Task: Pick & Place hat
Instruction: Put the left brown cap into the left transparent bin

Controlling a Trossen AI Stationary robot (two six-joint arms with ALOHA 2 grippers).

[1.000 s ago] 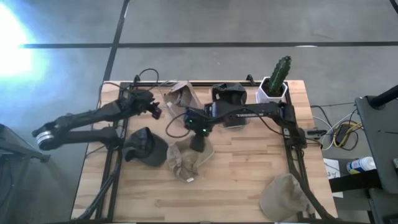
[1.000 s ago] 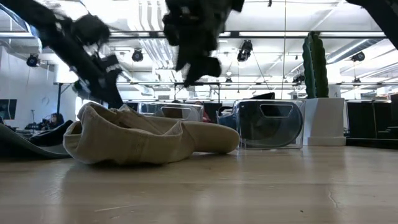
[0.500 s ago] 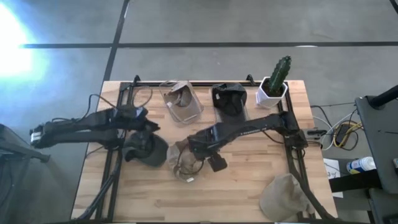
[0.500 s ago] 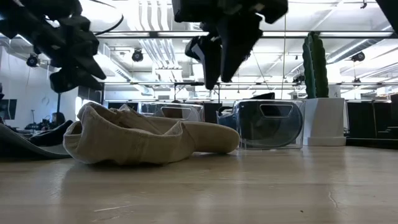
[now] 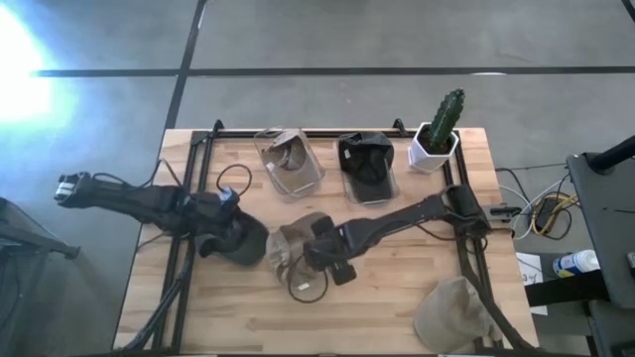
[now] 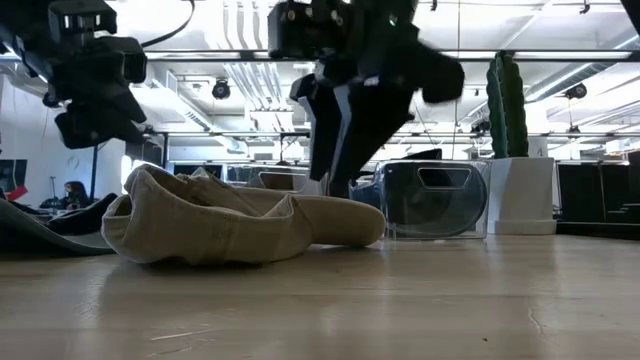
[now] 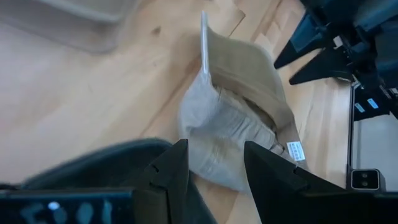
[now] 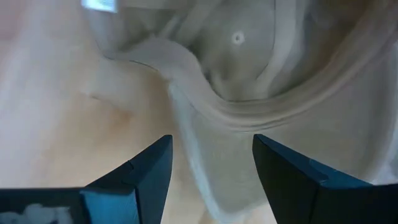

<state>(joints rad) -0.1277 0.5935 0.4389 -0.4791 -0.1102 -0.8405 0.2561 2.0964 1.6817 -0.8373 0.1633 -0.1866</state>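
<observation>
From above, the tan hat [image 5: 289, 248] lies crumpled near the middle of the table [image 5: 397, 307], its long axis running left to right. The right gripper [image 5: 332, 260] sits just at its right edge, clearly the nearer arm. The left gripper [image 5: 226, 220] is over a dark hat [image 5: 236, 238] just left of the tan one.

At table height, the tan hat [image 6: 230, 222] rests flat on the wood, and the right gripper [image 6: 345, 130] hangs directly above its right end.

The left wrist camera shows its fingers apart, the tan hat [image 7: 239, 118] lying beyond them.

The right wrist camera shows its fingers [image 8: 134, 180] spread wide, straddling a fold of tan cloth [image 8: 249, 93] right ahead, nothing clamped yet
</observation>
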